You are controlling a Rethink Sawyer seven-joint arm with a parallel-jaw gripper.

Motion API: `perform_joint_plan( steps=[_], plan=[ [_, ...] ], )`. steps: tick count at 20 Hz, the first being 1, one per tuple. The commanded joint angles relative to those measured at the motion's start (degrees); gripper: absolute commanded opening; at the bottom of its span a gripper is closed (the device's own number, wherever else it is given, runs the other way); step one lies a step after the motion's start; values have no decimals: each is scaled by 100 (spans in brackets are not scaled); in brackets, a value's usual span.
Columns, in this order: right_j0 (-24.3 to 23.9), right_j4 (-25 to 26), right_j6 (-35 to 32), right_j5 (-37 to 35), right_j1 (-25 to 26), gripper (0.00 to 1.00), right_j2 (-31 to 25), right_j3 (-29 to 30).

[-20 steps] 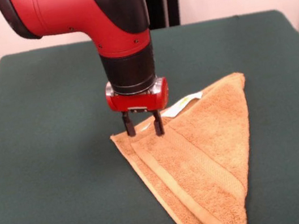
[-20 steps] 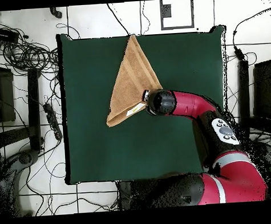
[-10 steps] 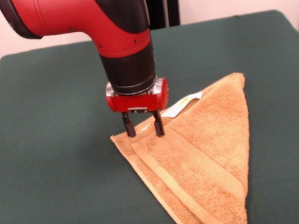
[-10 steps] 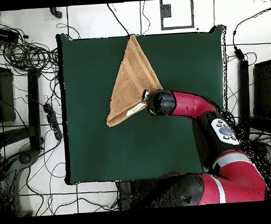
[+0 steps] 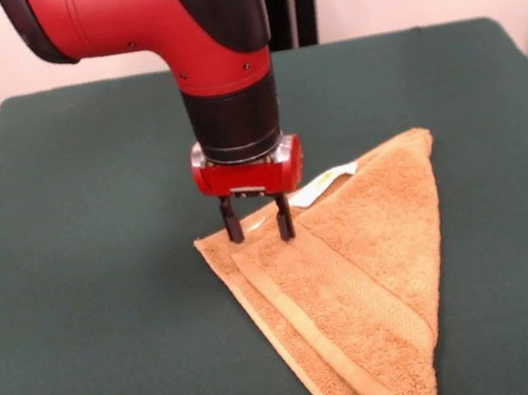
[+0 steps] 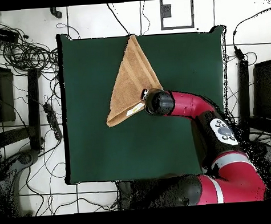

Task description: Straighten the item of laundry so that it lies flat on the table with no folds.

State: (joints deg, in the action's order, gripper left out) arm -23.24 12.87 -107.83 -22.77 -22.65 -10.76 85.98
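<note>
A tan-orange terry towel (image 5: 358,273) lies on the dark green table (image 5: 87,288), folded over into a triangle, with a white tag (image 5: 327,182) showing at its far edge. In the overhead view the towel (image 6: 130,82) reaches the table's top edge. My gripper (image 5: 259,229) hangs straight down over the towel's left corner, open, its two dark fingers (image 5: 232,225) at or just above the cloth with nothing between them. From overhead the arm's wrist (image 6: 158,102) hides the gripper.
Bare green table (image 6: 175,63) surrounds the towel on all sides but the front edge, where the towel's tip runs out of the front view. Cables and equipment (image 6: 25,55) lie on the floor beside the table.
The gripper has shifted slightly to the right in the front view, staying at the same height over the towel's corner. The towel has not moved.
</note>
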Motion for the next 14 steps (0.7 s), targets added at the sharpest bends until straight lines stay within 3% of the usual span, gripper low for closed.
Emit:
perform_joint_plan(
  steps=[1,14],
  plan=[
    [157,188,-347,304,-456,100,-330,645],
    [-57,495,-383,1078,5,100,-252,881]
  ],
)
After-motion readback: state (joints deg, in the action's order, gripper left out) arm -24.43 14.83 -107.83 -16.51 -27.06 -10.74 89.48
